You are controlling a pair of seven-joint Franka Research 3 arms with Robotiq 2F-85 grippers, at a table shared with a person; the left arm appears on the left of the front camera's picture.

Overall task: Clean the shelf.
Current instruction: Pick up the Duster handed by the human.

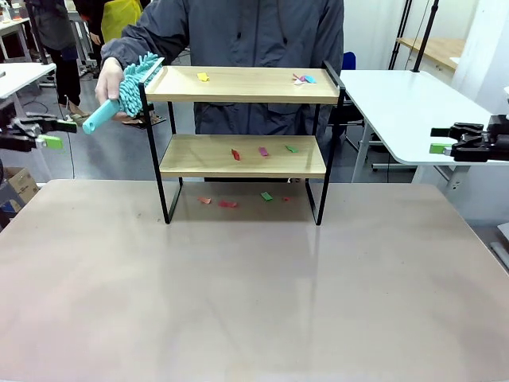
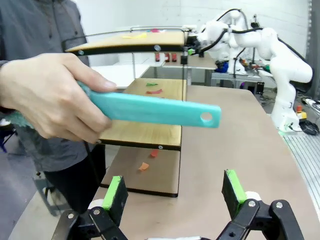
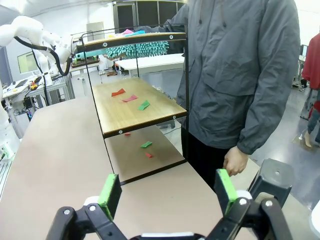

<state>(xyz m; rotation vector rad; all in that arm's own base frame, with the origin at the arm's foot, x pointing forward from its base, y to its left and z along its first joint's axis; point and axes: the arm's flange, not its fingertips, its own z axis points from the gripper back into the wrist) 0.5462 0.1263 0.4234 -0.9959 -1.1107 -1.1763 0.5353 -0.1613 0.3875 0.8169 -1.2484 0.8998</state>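
The black, green-padded left gripper (image 2: 174,192) hangs at the left edge, fingers spread. A person's hand (image 1: 110,87) holds a teal fluffy duster (image 1: 131,83) against the upper-left end of the two-tier wooden, black-legged shelf (image 1: 246,83), standing far centre, strewn with coloured paper scraps (image 1: 263,151). At the right edge, the right gripper (image 3: 167,192) has its fingers spread too

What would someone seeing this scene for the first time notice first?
A person's hand holds a teal fluffy duster at the left end of the shelf, by its top board. Small coloured scraps litter both boards and the table under it. The left gripper and right gripper hang at the sides, jaws open.
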